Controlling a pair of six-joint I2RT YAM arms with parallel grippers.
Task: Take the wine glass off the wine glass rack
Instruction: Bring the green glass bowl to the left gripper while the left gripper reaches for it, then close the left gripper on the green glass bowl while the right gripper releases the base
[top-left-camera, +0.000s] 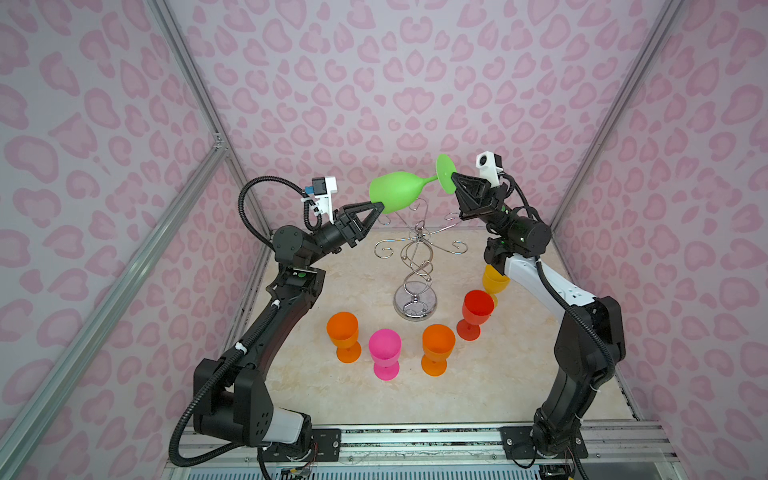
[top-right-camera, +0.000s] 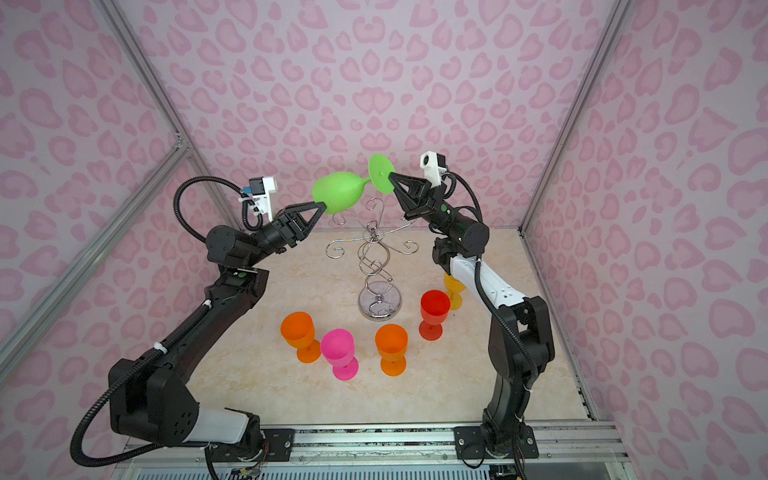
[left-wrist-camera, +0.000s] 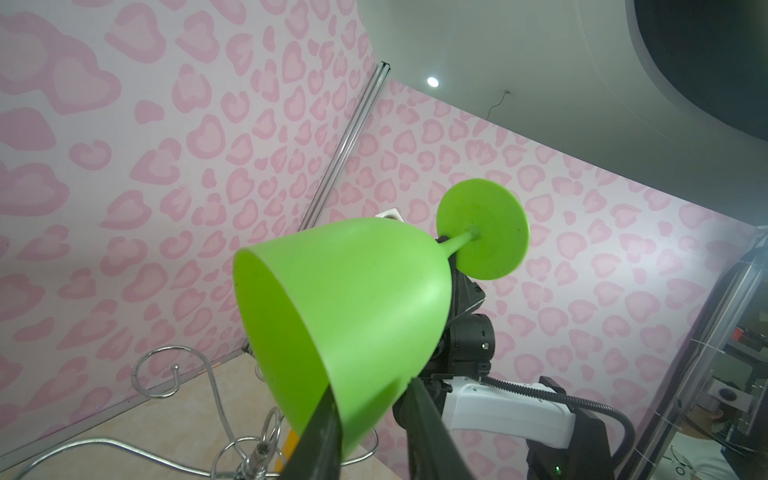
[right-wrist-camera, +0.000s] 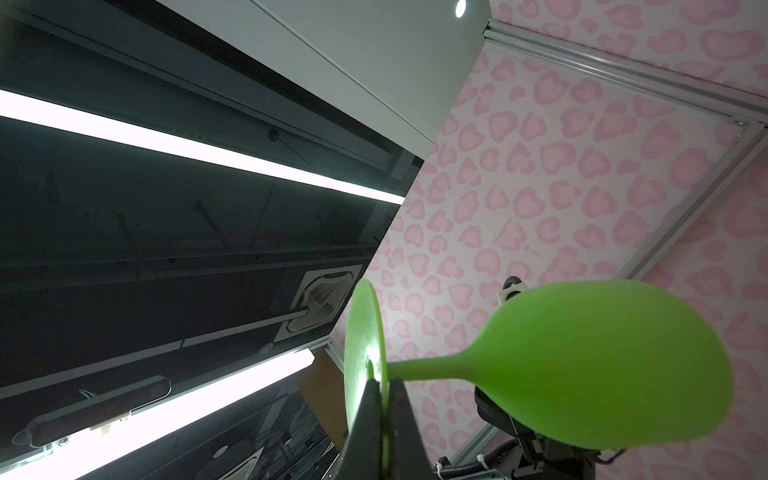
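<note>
The right pincer (top-left-camera: 455, 183) is clamped flat on the foot disc of the green wine glass (top-left-camera: 399, 191); the disc is a thin, rigid edge that suits a narrow grip. The glass lies horizontal above the wine glass rack (top-left-camera: 417, 266) and appears clear of its hook arms, so removal looks complete. The left pincer (top-left-camera: 380, 204) stands narrow across the bowl rim, one finger (left-wrist-camera: 320, 432) inside and one outside; firm contact cannot be confirmed. This second hold probably serves a transfer, since a foot grip cannot set the glass upright. The pink goblet (top-left-camera: 385, 353) and four others stand upright on the surface (top-left-camera: 478, 386) in front of the rack base, indicating the likely deposit area.
</note>
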